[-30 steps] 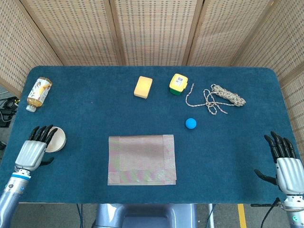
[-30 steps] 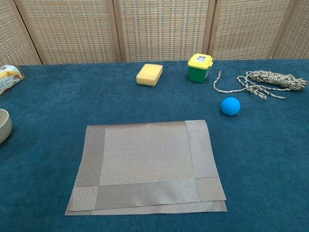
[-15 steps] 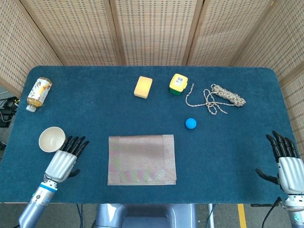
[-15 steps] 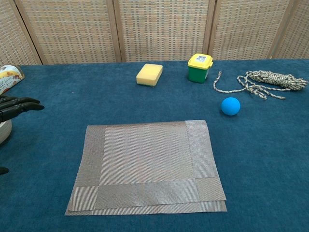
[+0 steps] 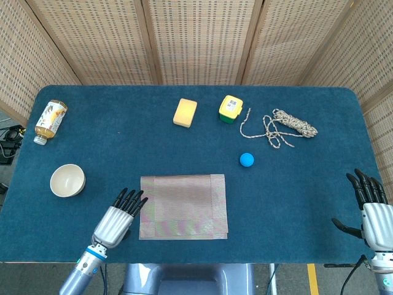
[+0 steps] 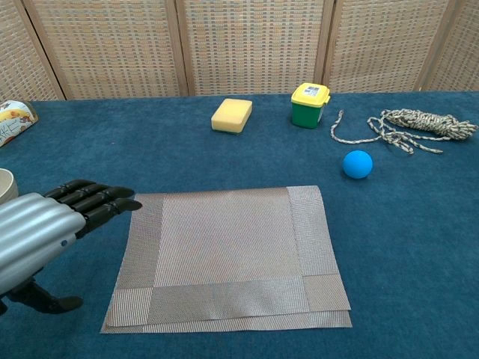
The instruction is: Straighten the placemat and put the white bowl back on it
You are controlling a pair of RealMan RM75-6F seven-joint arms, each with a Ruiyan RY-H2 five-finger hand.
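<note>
Lying near the table's [image 5: 295, 203] front edge, the placemat [image 5: 183, 206] sits flat on the blue cloth, roughly square to that edge; in the chest view its near side shows a second layer edge peeking out beneath, as if folded double.

Bowl [image 5: 67, 180]: white, upright, well left of the mat, not on it. Chest view catches only its rim at the frame's left border [image 6: 6, 185].

Left hand [image 5: 118, 217]: just beside the mat's left edge, fingers extended and slightly spread, pointing toward the mat, holding nothing. Fingertips [image 6: 120, 202] reach about to the mat's left border in the chest view; contact with the mat cannot be told. Thumb sticks out below the palm, apart from the fingers.

Right hand [image 5: 372, 209]: at the table's right front corner, fingers straight and fanned, thumb out to the side, empty, well apart from the mat. Seen in the head view only.

Other items, along the far half of the table:
- bottle [image 5: 49, 120], on its side, far left
- sponge [image 5: 185, 112]
- yellow-lidded green tub [image 5: 230, 109], upright, beside the sponge
- rope [image 5: 284, 127], a loose bundle, right of the tub
- ball [image 5: 246, 160], blue, between the rope and the mat
</note>
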